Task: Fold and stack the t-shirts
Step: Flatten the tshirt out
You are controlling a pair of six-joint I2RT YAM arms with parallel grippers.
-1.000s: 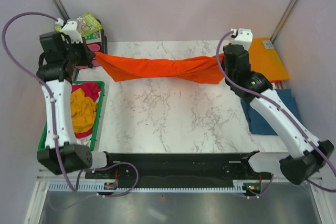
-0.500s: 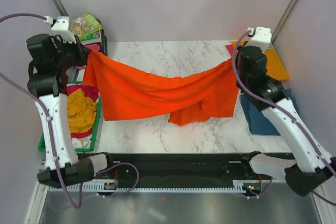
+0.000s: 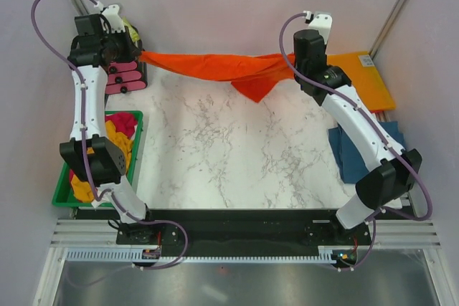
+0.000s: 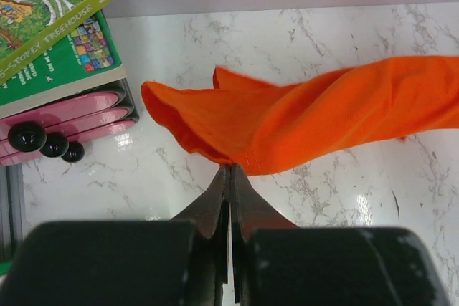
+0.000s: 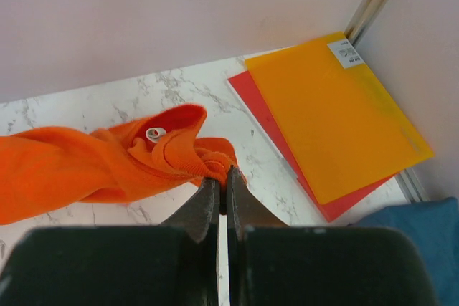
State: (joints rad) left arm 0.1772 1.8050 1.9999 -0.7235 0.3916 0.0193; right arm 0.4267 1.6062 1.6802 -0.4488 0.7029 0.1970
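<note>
The bright orange t-shirt (image 3: 215, 67) hangs stretched in a band across the far side of the marble table (image 3: 229, 148), held between both arms. My left gripper (image 3: 138, 54) is shut on its hem end (image 4: 237, 155) near the books. My right gripper (image 3: 292, 62) is shut on the ribbed collar (image 5: 208, 159). A loose fold (image 3: 252, 88) droops down near the right end. A teal-blue t-shirt (image 3: 358, 155) lies at the right edge, partly under the right arm. Mustard-yellow and magenta t-shirts (image 3: 115, 137) lie in the green tray (image 3: 136, 148) at the left.
Books (image 4: 50, 41) on a pink rack (image 3: 123, 80) stand at the far left corner, close to my left gripper. Flat orange and red folders (image 3: 369, 80) lie at the far right corner. Grey walls enclose the table.
Both arms have swung back to the far edge. The orange t-shirt, hanging wide open half a second ago, is now pulled into a narrow taut band at the back.
</note>
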